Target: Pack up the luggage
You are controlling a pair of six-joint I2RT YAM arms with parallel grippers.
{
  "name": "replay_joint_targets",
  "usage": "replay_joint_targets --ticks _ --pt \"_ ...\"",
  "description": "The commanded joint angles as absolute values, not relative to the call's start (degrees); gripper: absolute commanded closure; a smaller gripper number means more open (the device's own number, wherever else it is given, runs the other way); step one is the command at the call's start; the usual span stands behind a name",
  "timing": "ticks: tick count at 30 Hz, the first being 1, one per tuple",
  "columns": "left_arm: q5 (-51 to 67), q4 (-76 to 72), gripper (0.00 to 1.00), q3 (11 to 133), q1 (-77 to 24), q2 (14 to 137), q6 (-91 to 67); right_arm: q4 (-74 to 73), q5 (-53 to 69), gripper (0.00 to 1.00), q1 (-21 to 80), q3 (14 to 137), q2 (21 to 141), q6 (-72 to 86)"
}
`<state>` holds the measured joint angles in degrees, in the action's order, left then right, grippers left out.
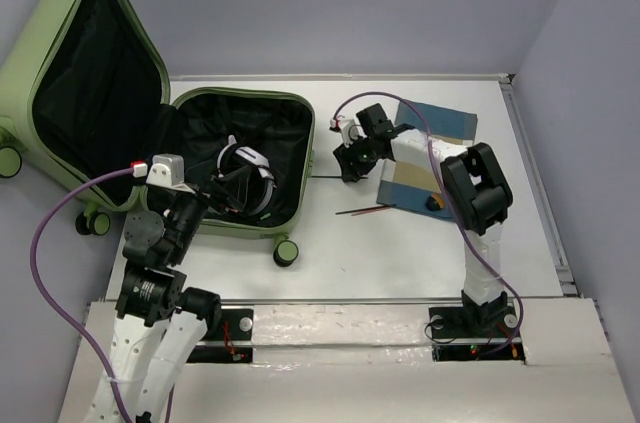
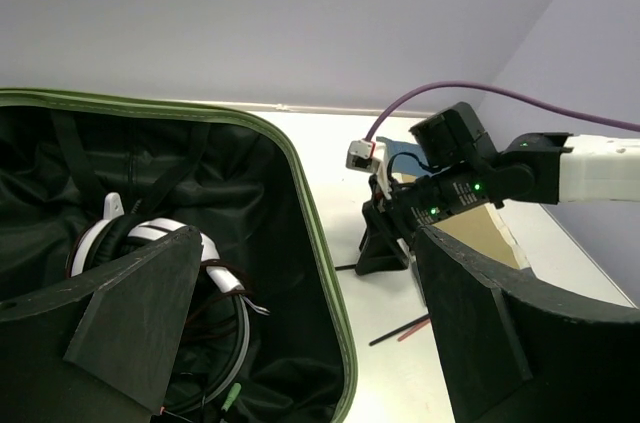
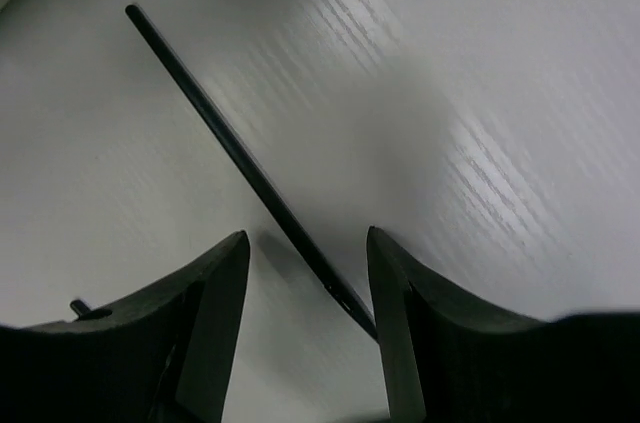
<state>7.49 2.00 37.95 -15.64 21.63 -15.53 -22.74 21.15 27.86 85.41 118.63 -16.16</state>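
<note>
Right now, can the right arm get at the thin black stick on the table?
Probably yes. The right gripper is open with a finger on either side of the black stick, which lies bare on the table with nothing over it.

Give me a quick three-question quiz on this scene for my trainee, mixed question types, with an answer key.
1. True or false: the white-and-black headphones lie inside the open light-green hard-shell suitcase.
2. What does the right gripper straddle? A) a thin black stick B) a blue book C) nothing
3. Fill in: the left gripper is ___ (open or shut).
Key: 1 true; 2 A; 3 open.
</note>
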Motion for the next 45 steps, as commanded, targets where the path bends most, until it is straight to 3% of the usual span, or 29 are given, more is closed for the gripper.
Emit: replay_joint_targets --ticks 1,5,11,21,29,36,45 --pt "8.3 -1.1 0.01 39.0 -15.1 21.8 -15.2 -26.1 21.7 0.44 29.7 87.0 120.1 -16.8" --pt "8.1 -1.1 0.01 38.8 -15.1 21.7 -15.3 -26.0 19.2 0.50 30.2 85.6 120.1 -15.9" --pt "8.2 -1.1 0.01 38.8 -15.1 21.4 -15.5 -25.8 3.4 0.70 32.1 83.9 120.4 -12.3" --pt "8.2 -1.1 0.01 38.6 -15.1 21.2 -15.7 -23.3 -1.8 0.93 32.6 81.9 119.5 -4.8" --pt "7.5 -1.0 0.01 38.5 -15.2 21.5 -15.7 -19.2 -6.1 0.93 32.6 81.0 116.1 2.4" --pt "6.9 -0.6 0.01 38.7 -15.2 21.9 -15.9 -17.5 -8.8 0.93 32.6 77.7 103.2 4.5" --pt "6.4 -0.9 0.01 38.6 -15.2 22.2 -16.4 -9.7 10.0 0.93 34.9 79.6 95.8 12.1"
